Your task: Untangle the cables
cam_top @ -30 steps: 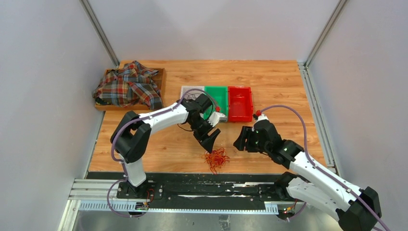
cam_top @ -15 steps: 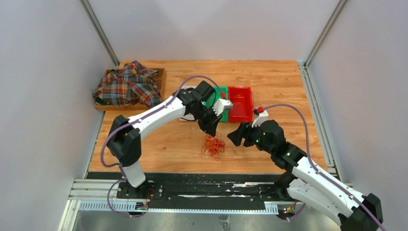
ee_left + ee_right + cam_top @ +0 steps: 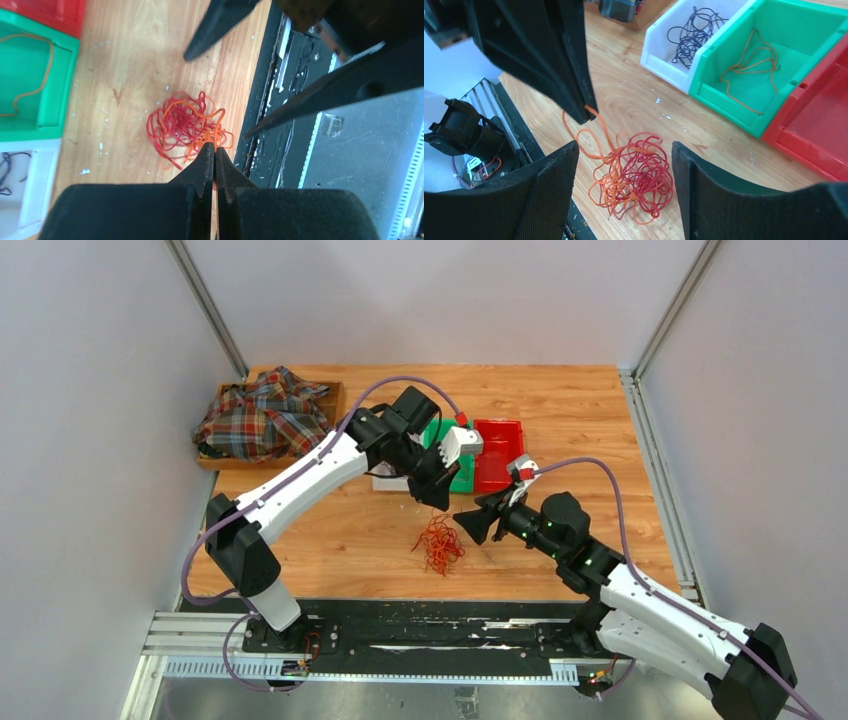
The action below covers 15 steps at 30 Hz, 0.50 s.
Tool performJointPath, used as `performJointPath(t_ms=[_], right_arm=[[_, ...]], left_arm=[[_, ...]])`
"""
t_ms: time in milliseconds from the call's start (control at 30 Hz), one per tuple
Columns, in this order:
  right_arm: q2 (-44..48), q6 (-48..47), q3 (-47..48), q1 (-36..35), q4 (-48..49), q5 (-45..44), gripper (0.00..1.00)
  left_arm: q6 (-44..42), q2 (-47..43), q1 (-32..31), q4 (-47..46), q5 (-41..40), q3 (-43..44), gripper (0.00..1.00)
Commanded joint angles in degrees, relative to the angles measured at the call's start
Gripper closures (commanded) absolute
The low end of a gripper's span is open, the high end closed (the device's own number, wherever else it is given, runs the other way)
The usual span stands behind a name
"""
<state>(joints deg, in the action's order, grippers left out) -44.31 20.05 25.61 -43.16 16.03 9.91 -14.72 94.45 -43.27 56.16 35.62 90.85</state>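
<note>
The cables are a fist-sized clump of thin red and orange wires (image 3: pixel 438 543) hanging from my left gripper above the wooden table. The clump also shows in the left wrist view (image 3: pixel 186 127) and the right wrist view (image 3: pixel 636 177). My left gripper (image 3: pixel 437 502) hangs just above and behind the clump, shut on one orange strand (image 3: pixel 596 131) that rises out of it. The strand enters the closed tips of the left gripper (image 3: pixel 215 148). My right gripper (image 3: pixel 470 524) hovers to the right of the clump and is open. In its own view the right gripper (image 3: pixel 624 149) has its fingers standing on either side of the clump without touching it.
Three bins stand behind the clump: a white one (image 3: pixel 664 67) with dark cable, a green one (image 3: pixel 724 107) with an orange-brown cable, and a red one (image 3: pixel 809 145). A plaid cloth (image 3: pixel 265 415) fills a wooden tray at the back left. A black rail (image 3: pixel 430 625) runs along the front edge.
My left gripper shut on an orange strand and lifted back toward the bins, taking the clump up off the table. My right gripper moved left to the clump and opened wider.
</note>
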Motion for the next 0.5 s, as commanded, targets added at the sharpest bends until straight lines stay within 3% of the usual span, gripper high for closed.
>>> performJointPath(t_ms=[0,300,467], right_arm=[[-2.06,-4.49,-0.16,-3.78,5.4,-1.28,0.32],[-8.14,-1.84,0.32,-8.29,12.42,-16.31,0.32],[-11.91,-0.59,1.72,-8.61,17.34,-19.07,0.33]], left_arm=[[0.21,-0.74,-0.16,1.9,1.43,5.51,0.99],[2.25,-3.21,-0.23,2.64,4.87,7.84,0.99],[3.12,-4.3,-0.24,2.64,6.76,8.17,0.99]])
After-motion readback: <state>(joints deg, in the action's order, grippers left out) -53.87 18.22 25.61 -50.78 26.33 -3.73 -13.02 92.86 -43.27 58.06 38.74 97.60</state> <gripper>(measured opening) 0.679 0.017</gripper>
